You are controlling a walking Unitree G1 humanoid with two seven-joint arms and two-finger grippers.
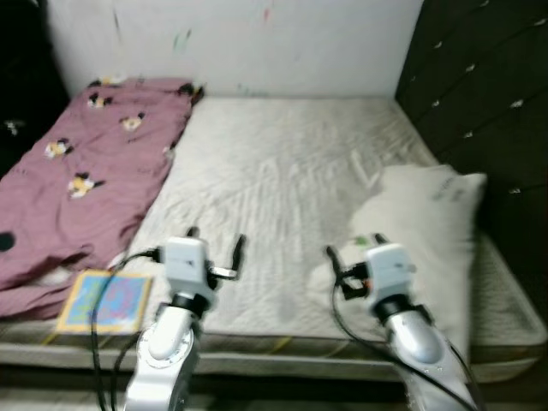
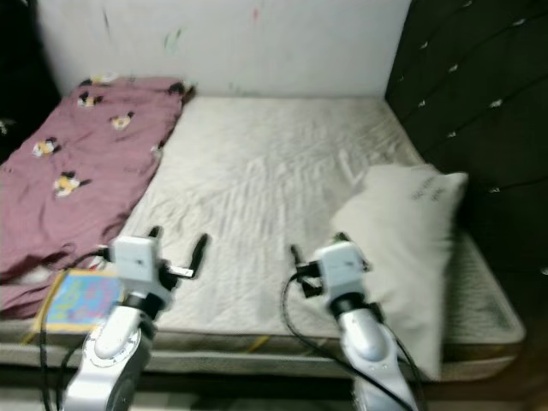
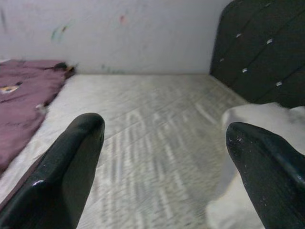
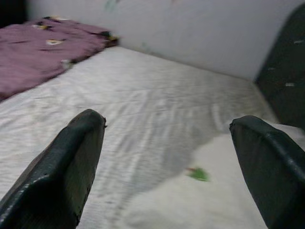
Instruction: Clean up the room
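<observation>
1. Bed (image 1: 282, 163) filled your forward view: bare off-white quilted mattress running back to a white wall (image 1: 248, 43) with small paint marks, dark tufted headboard (image 1: 479, 103) along the robot's right.
2. You had a maroon blanket (image 1: 86, 180) with a cartoon-mouse print bunched over the left side of the mattress, reaching the wall.
3. You had a white pillow (image 1: 428, 231) on the right side, next to the headboard, its near end hanging over the front edge of the mattress.
4. A colourful flat book (image 1: 104, 301) lay at the front-left corner of the bed, just below the blanket's edge.
5. Your left hand (image 1: 216, 244) was raised over the front edge of the mattress, fingers spread, pinching nothing.
6. Your right hand (image 1: 353, 247) was also raised, just beside the pillow's near end, fingers spread, nothing between them.
7. Right wrist view showed a small green speck (image 4: 198, 174) on the pillow surface; you couldn't tell what it was.
</observation>
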